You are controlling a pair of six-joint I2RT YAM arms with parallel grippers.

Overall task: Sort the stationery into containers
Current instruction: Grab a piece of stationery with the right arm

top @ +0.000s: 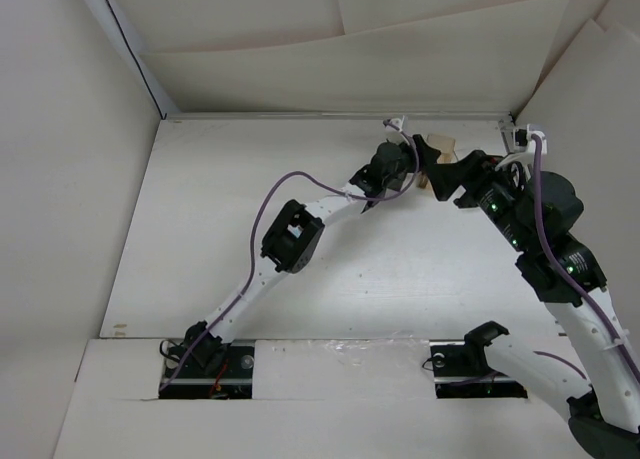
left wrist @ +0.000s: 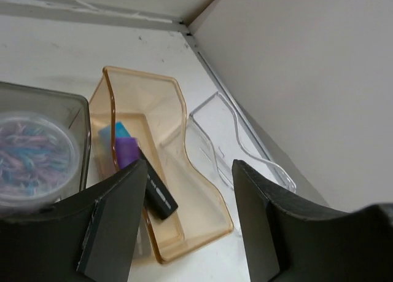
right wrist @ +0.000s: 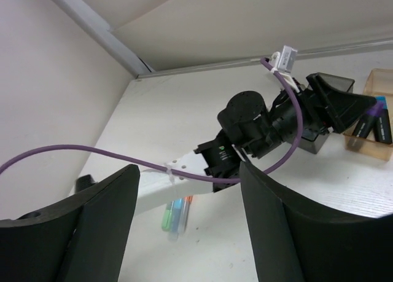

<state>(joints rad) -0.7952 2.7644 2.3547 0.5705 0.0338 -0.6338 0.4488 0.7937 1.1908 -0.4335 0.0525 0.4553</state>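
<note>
My left gripper [left wrist: 187, 196] is open and empty, hovering over the tan-orange bin [left wrist: 178, 104]. In that bin lie a dark purple marker [left wrist: 153, 190] and a light-blue item [left wrist: 116, 133]. The smoky grey bin [left wrist: 73, 101] on its left holds the round clear pot [left wrist: 34, 153] of coloured clips. The clear bin [left wrist: 236, 119] stands on its right. My right gripper [right wrist: 187, 190] is open and empty, apart from the bins. Green, light-blue and orange markers [right wrist: 175, 211] lie together on the table, partly under my left arm [right wrist: 184, 171]. I cannot make out the bottle.
The bins stand at the table's far right corner, close to the back wall and the right side wall [left wrist: 307, 79]. In the top view both grippers, left [top: 422, 159] and right [top: 452, 184], crowd round the tan bin [top: 440, 144]. A purple cable [right wrist: 92, 153] runs along my left arm.
</note>
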